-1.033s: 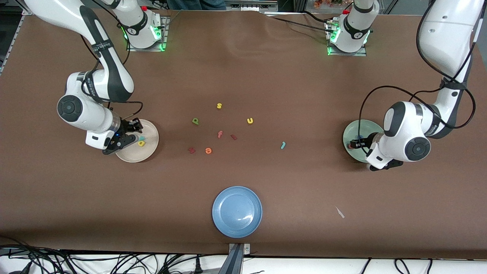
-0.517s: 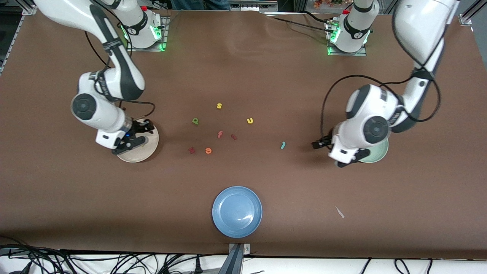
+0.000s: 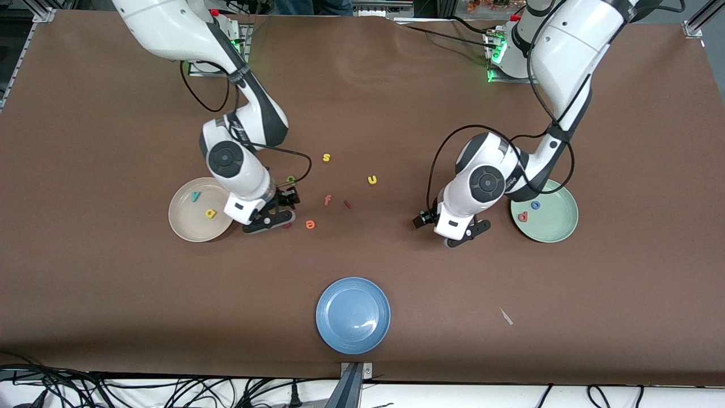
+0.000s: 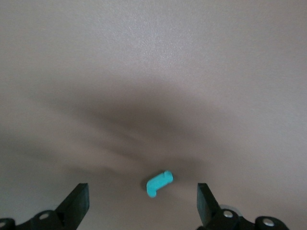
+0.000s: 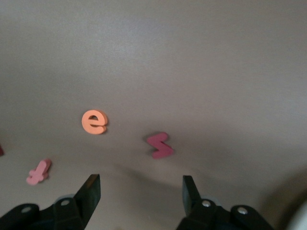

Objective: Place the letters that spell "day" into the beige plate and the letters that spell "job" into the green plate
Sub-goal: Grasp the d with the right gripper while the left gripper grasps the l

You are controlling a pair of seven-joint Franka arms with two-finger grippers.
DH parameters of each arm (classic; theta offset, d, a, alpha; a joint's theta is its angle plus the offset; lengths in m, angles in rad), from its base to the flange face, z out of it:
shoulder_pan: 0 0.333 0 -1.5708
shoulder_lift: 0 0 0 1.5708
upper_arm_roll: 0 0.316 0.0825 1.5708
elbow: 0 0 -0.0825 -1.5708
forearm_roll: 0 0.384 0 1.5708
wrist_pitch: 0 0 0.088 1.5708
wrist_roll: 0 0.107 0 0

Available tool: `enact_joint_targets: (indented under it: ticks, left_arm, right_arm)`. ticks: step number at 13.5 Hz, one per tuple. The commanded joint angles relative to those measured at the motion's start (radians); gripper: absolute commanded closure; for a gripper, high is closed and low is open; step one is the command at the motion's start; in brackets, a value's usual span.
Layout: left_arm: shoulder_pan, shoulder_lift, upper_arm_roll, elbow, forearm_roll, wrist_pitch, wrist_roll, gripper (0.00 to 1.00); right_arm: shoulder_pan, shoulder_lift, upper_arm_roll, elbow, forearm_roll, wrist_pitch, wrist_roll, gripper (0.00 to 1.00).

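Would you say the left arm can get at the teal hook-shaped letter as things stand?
Probably yes. The left gripper is open right over the teal "j", which lies alone on the bare table, with nothing between the fingers and the letter.

High front camera over whole table (image 3: 113,283); wrist cameras close above its brown surface.

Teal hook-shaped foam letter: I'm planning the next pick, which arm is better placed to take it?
Left. The open left gripper hangs over the teal hook-shaped foam letter, with the pale mint-green plate at that arm's end. The right gripper is by the orange foam letter.
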Motion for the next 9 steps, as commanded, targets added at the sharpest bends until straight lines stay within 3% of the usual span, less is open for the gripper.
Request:
enact_joint_targets:
  ticks: [1,6,9]
  left_arm:
    - [-0.078,0.031,0.055,0.043,0.062,0.009,-0.061,0.01]
    - [-0.099,0.082,0.062,0.08,0.078,0.009,-0.084,0.05]
    - [-0.104,0.1,0.062,0.08,0.129,0.012,-0.108,0.07]
  right_arm:
    - [0.001,0.051,-0.009,0.033,-0.002,0.052,0.012,0.23]
    - [0.008,0.036,-0.013,0.013,-0.009,0.075,0.006,0.23]
    - [0.006,-0.097,-0.012,-0.149,-0.002,0.037,0.035,0.23]
